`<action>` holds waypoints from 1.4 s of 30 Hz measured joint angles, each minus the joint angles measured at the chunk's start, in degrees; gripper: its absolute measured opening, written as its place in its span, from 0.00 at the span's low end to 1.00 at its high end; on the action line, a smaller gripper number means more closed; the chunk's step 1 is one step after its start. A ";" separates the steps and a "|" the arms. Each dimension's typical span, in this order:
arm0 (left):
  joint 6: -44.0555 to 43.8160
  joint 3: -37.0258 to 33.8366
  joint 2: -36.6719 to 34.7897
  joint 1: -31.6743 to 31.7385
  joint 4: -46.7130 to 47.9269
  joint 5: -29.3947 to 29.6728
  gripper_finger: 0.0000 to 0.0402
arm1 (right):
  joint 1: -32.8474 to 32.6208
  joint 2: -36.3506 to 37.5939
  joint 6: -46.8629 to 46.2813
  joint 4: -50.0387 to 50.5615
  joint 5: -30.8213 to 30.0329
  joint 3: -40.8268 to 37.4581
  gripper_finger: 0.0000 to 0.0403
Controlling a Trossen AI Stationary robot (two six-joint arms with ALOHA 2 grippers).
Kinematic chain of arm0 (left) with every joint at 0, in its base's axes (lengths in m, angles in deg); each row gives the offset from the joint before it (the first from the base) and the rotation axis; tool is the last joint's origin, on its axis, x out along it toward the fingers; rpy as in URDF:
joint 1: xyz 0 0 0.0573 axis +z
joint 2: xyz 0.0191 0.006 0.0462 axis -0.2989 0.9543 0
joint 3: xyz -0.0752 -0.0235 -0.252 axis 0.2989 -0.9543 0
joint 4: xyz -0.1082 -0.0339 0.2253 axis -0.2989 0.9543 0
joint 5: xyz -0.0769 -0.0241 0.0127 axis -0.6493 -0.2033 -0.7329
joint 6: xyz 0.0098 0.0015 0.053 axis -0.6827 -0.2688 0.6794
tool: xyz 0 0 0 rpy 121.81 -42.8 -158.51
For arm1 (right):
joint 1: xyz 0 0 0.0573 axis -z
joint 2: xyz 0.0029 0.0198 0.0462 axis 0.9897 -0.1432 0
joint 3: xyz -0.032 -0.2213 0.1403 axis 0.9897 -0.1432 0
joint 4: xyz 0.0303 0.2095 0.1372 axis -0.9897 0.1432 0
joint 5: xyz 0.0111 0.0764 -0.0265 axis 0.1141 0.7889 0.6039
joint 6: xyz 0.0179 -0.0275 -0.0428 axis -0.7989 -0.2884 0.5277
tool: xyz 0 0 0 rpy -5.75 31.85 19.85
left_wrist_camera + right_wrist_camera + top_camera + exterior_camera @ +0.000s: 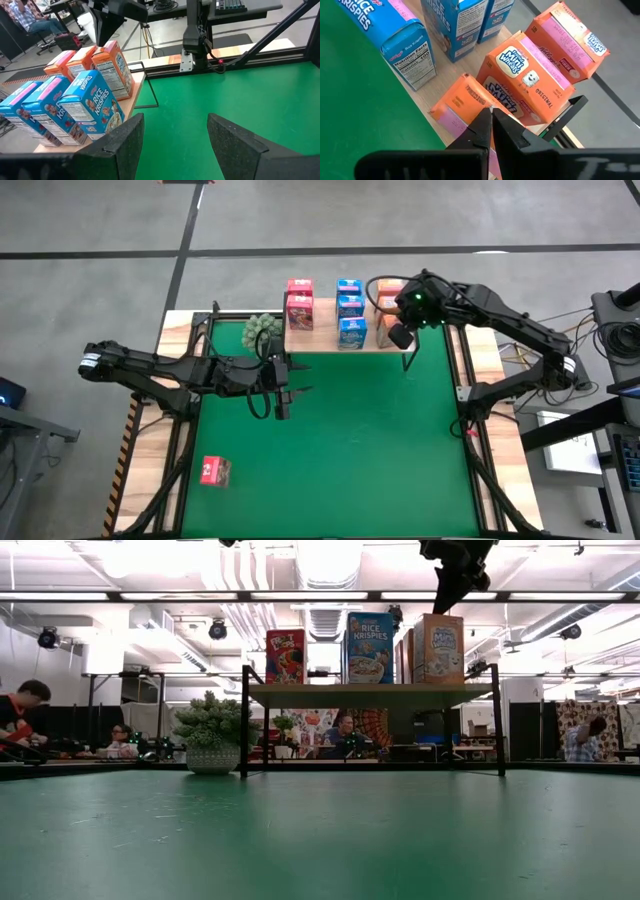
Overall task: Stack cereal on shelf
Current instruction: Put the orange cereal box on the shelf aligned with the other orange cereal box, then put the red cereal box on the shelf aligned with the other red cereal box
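Note:
The shelf (322, 340) stands at the mat's far edge on thin black legs. On it stand two pink-red cereal boxes (299, 308), three blue ones (350, 308) and three orange ones (112, 65). A third pink-red box (215, 470) lies on the green mat near its near left corner. My right gripper (490, 116) is shut and slants down over the front orange box (462, 107). My left gripper (283, 392) hovers open and empty over the mat, left of the shelf's near edge. My right gripper's shut fingertips (482, 122) stand right over the top of the front orange box (470, 95), coming from above at a slant. The fingers themselves hide the spot, so I cannot tell whether they touch it. The box stands on the shelf.
A green spiky plant ball in a pot (262, 330) stands on the mat just left of the shelf. Black frame rails (190, 410) run along both sides of the mat. People sit in the room beyond the table.

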 joint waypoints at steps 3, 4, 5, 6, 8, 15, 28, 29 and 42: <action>-0.84 0.00 0.00 -0.02 0.00 0.00 0.50 | 0.00 0.40 0.03 -0.06 0.00 0.02 0.02; -1.42 0.00 0.00 -0.02 0.02 0.00 0.50 | 0.00 0.47 0.03 -0.06 0.00 0.02 0.02; -2.09 -0.01 0.00 -0.02 0.09 0.00 0.50 | -0.02 0.54 0.06 -0.10 0.00 0.04 0.02; -2.81 0.00 0.00 -0.01 0.29 0.00 0.50 | -0.02 0.58 0.14 -0.12 0.00 0.04 0.02; -4.44 0.00 0.00 -0.02 0.88 0.00 0.50 | -0.02 0.60 0.70 -0.16 0.00 0.04 0.02; -15.09 0.00 0.00 -0.02 5.92 -0.03 0.50 | -0.96 0.94 2.17 -0.25 -0.04 0.09 0.02; -51.39 15.75 6.84 -0.48 52.82 -7.38 0.50 | -11.88 5.52 7.13 -9.04 -0.02 -0.14 0.02; -53.30 17.25 7.92 -0.75 56.27 -9.09 0.50 | -12.91 5.67 7.33 -9.21 -0.02 -0.20 0.02; -87.73 14.79 10.73 -18.69 64.94 -15.43 0.50 | -24.05 5.96 7.52 -10.34 -0.04 -1.52 0.02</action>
